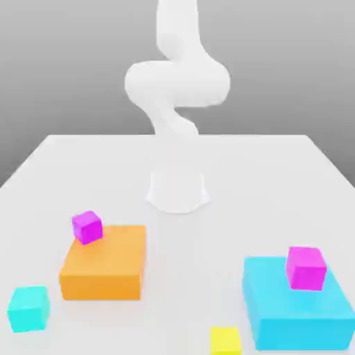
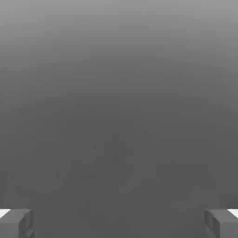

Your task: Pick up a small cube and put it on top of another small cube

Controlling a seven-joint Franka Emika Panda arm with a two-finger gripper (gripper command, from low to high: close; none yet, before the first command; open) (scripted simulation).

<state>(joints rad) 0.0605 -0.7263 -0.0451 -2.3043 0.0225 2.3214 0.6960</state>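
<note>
The small bright-yellow cube point(image 1: 225, 340) lies on the white table point(image 1: 277, 180) near its front edge, just to the exterior view's left of a large cyan block. The white arm point(image 1: 177, 83) rises at the back of the table, folded high, far above all the blocks. In the hand view my gripper point(image 2: 119, 223) is open: its two grey fingertips point(image 2: 16, 223) stand wide apart with nothing between them, against a plain grey background.
A large orange block point(image 1: 104, 262) carries a magenta cube point(image 1: 87, 227) on its back corner. The large cyan block point(image 1: 297, 305) carries another magenta cube point(image 1: 306, 267). A small cyan cube point(image 1: 28, 308) sits at the front on the exterior view's left.
</note>
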